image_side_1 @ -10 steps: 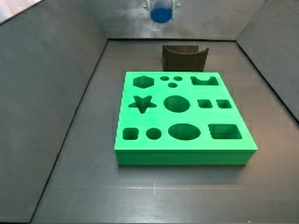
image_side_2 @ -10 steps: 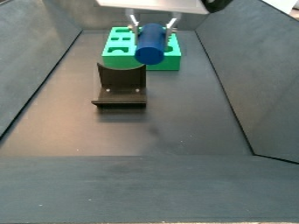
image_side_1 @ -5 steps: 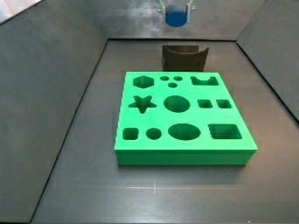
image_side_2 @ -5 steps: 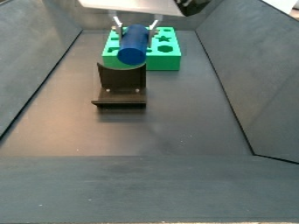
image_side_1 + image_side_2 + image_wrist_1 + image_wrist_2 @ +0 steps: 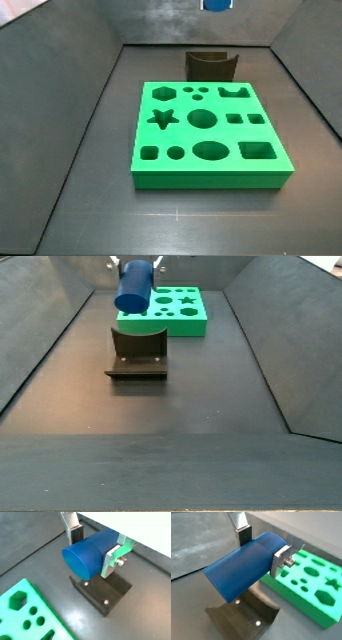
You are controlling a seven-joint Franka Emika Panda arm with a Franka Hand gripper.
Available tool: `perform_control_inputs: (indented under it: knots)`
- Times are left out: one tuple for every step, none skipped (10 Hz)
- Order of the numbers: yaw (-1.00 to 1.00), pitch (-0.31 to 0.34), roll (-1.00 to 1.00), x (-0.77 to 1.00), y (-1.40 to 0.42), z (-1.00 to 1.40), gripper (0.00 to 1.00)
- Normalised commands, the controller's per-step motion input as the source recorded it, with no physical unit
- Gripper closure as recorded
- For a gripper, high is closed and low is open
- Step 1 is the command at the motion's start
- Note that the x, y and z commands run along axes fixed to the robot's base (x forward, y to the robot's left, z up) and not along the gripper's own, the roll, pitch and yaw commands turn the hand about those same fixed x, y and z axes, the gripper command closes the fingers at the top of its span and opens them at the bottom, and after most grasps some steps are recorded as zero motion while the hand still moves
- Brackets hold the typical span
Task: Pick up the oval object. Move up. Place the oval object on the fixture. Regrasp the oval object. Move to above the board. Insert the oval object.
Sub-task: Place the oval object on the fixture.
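My gripper [image 5: 95, 547] is shut on the blue oval object [image 5: 90, 553], held lying sideways between the silver fingers [image 5: 115, 558] in both wrist views [image 5: 243, 569]. It hangs in the air above the dark fixture [image 5: 103, 592], which also shows below the peg [image 5: 244, 618]. In a side view the oval object [image 5: 132, 286] hovers over the fixture [image 5: 136, 351], and in a side view only its lower end [image 5: 217, 5] shows at the top edge, above the fixture [image 5: 211, 66]. The green board [image 5: 209, 135] with its shaped holes lies flat beside the fixture [image 5: 171, 310].
Dark sloping walls [image 5: 80, 90] enclose the dark floor [image 5: 174, 426] on which the board and fixture rest. The board's oval hole [image 5: 210, 151] is in the row nearest the camera in a side view.
The gripper has carried the oval object upward and sideways, so it now sits higher over the fixture and nearly leaves the top of a side view. It stays gripped throughout.
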Motion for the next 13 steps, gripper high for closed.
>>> perform_control_inputs:
  knots:
    - [-0.05, 0.094, -1.00, 0.08, 0.04, 0.05, 1.00]
    - [-0.06, 0.115, -1.00, 0.09, 0.04, 0.03, 1.00]
    - [-0.08, 0.134, -1.00, 0.10, 0.04, 0.00, 1.00]
    - [-0.10, 0.142, -1.00, 0.10, 0.05, -0.01, 1.00]
    - [-0.12, 0.126, -0.82, 0.09, 0.05, -0.02, 1.00]
    - [-0.13, 0.111, -0.71, 0.08, 0.05, -0.02, 1.00]
    - [-0.13, 0.089, -0.54, 0.08, 0.05, -0.02, 1.00]
    - [-0.12, 0.063, -0.32, 0.08, 0.04, -0.02, 1.00]
    - [-0.11, 0.042, -0.20, 0.07, 0.03, -0.01, 1.00]
    - [-0.11, 0.184, -1.00, 0.13, 0.13, -1.00, 1.00]
    - [-0.12, 0.170, -1.00, 0.13, 0.14, -1.00, 1.00]
    - [-0.15, 0.194, -1.00, 0.15, 0.14, -1.00, 1.00]
    - [-0.18, 0.176, -0.86, 0.17, 0.14, -1.00, 1.00]
